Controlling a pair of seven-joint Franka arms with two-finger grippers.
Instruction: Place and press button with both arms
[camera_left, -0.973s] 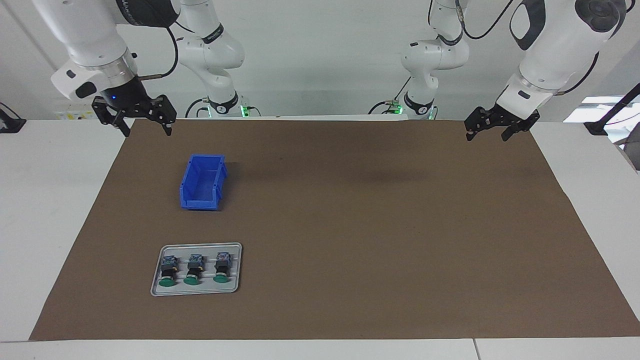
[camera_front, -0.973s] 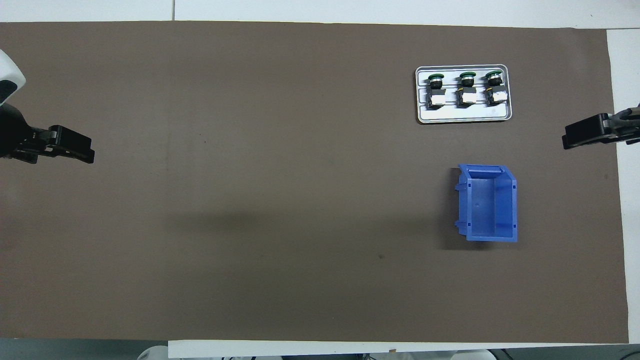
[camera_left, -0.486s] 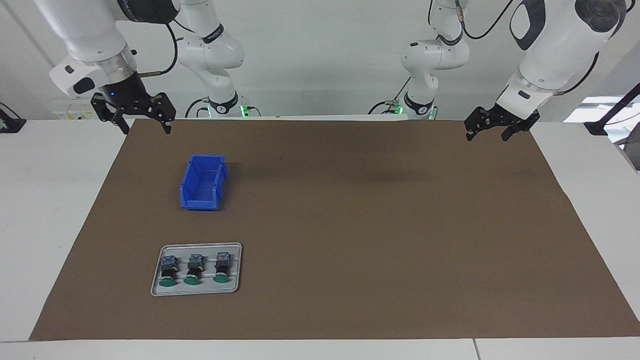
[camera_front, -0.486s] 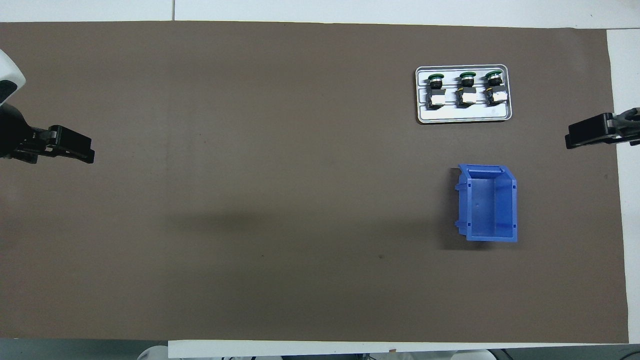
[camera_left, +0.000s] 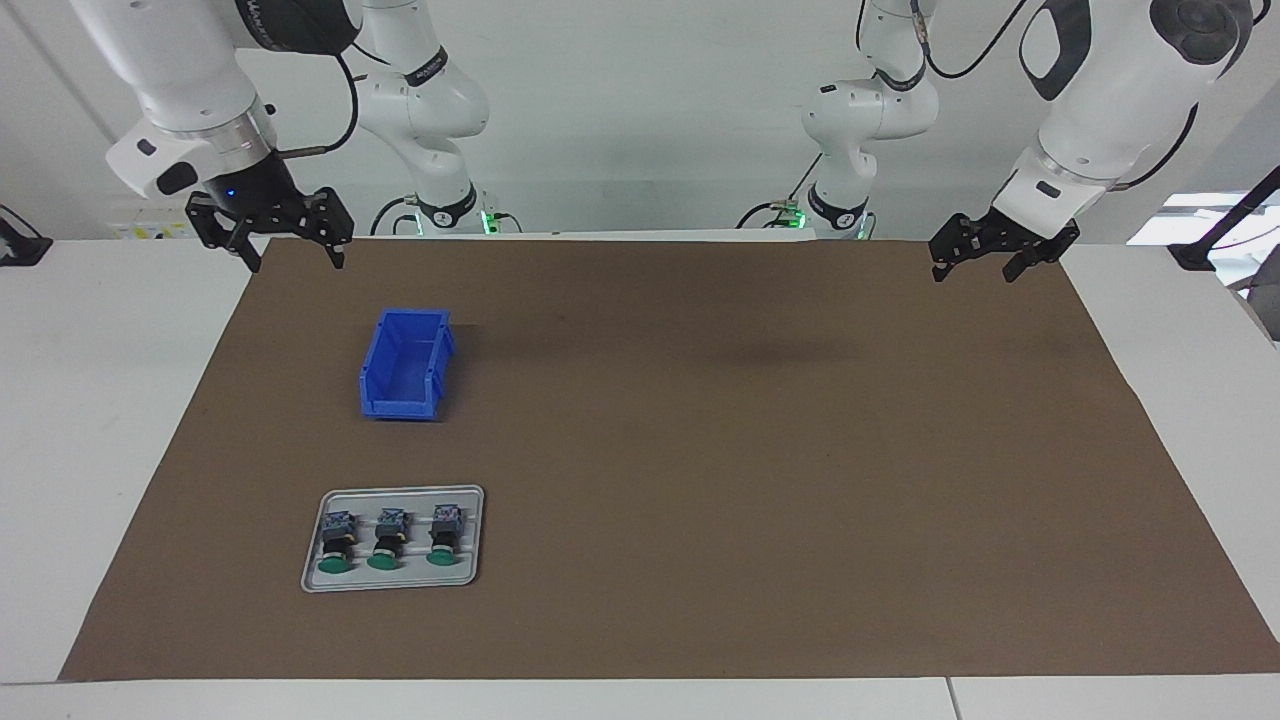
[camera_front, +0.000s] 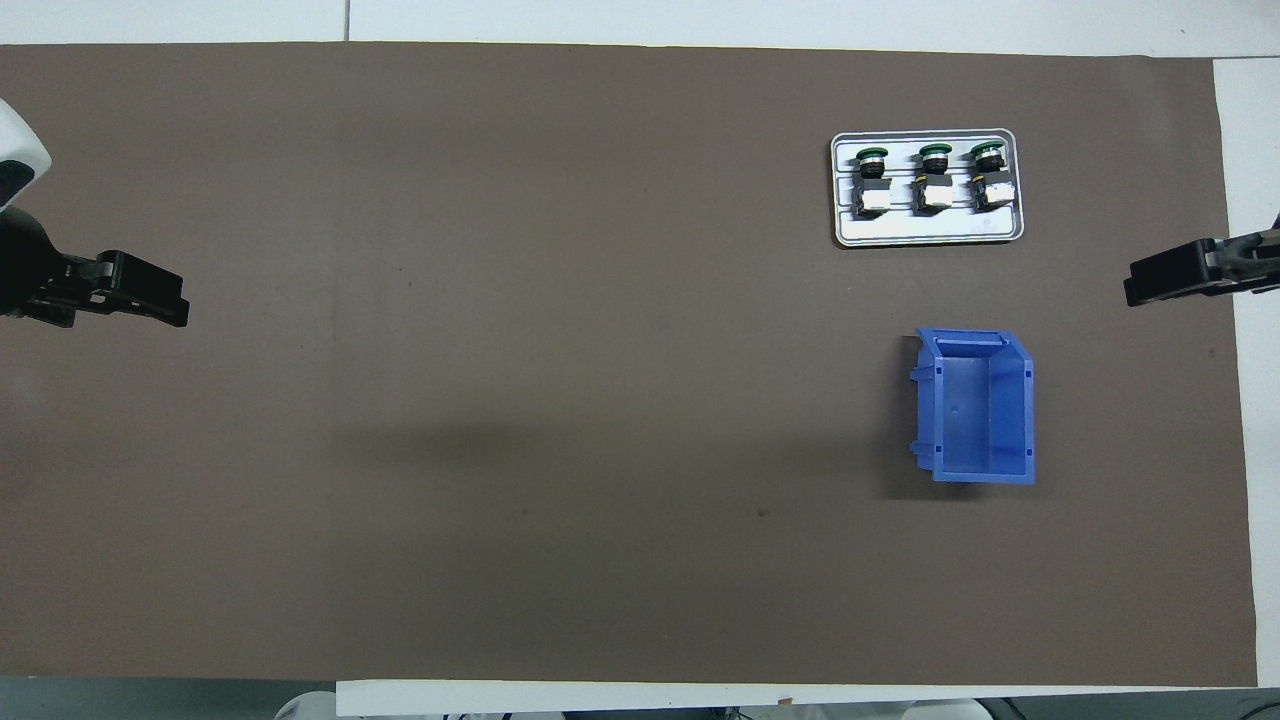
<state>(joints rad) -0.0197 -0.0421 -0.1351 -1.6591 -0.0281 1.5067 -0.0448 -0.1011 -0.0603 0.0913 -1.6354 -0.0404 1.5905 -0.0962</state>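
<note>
Three buttons with green caps lie side by side in a grey tray (camera_left: 392, 581) (camera_front: 925, 232) toward the right arm's end of the table: one (camera_left: 335, 546) (camera_front: 872, 181), the middle one (camera_left: 386, 542) (camera_front: 934, 179), and one (camera_left: 444, 539) (camera_front: 989, 176). My right gripper (camera_left: 296, 262) (camera_front: 1135, 291) hangs open and empty over the mat's edge at the robots' end, apart from the buttons. Over the mat's corner at its own end, my left gripper (camera_left: 974, 273) (camera_front: 180, 306) waits, open and empty.
A blue plastic bin (camera_left: 404, 366) (camera_front: 976, 406) stands open-topped on the brown mat (camera_left: 720, 450) (camera_front: 560, 400), nearer to the robots than the tray. White table surface borders the mat on all sides.
My right gripper rose a little, then dipped slightly and shifted by a small amount, staying open. The left arm, the buttons and the bin have not moved.
</note>
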